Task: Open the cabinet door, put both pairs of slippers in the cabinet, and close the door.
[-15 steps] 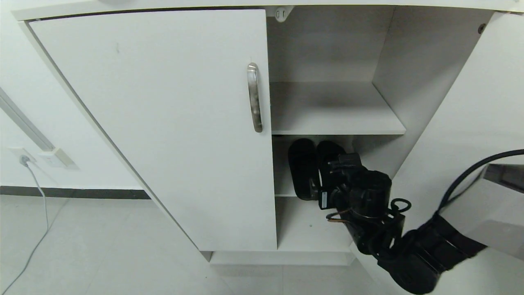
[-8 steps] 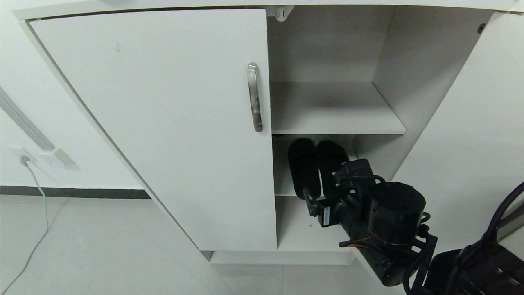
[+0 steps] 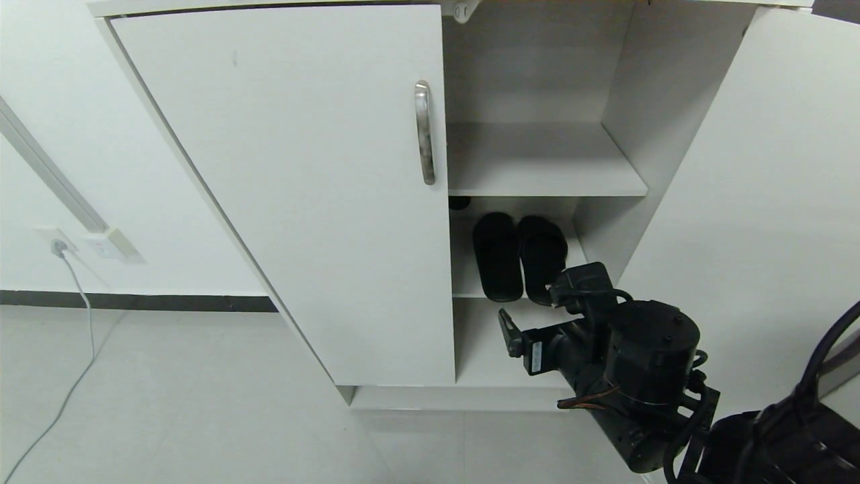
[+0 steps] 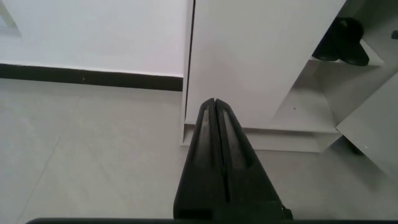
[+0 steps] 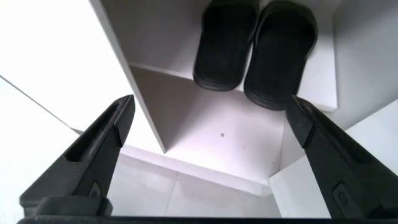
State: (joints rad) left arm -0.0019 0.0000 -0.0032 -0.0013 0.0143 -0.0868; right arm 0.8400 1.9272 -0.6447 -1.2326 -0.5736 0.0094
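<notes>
Now 1 pair of slippers is in the cabinet

Nearest, the left gripper (image 4: pixel 215 107) hangs over the floor (image 4: pixel 93 143) with its fingers pressed together. The right gripper (image 3: pixel 537 309) is in front of the cabinet (image 3: pixel 672 101), fingers wide apart, holding nothing. Beyond it, 2 black slippers (image 3: pixel 517 255) lie side by side on the middle shelf (image 3: pixel 463 269). The right door (image 3: pixel 759 168) stands open and the left door (image 3: pixel 302 188) is shut.

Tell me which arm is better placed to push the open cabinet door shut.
Right, most likely. The right gripper hangs open before the shelves, next to the open door on the robot's right. The left gripper, shut, faces the closed door on the other side.
</notes>
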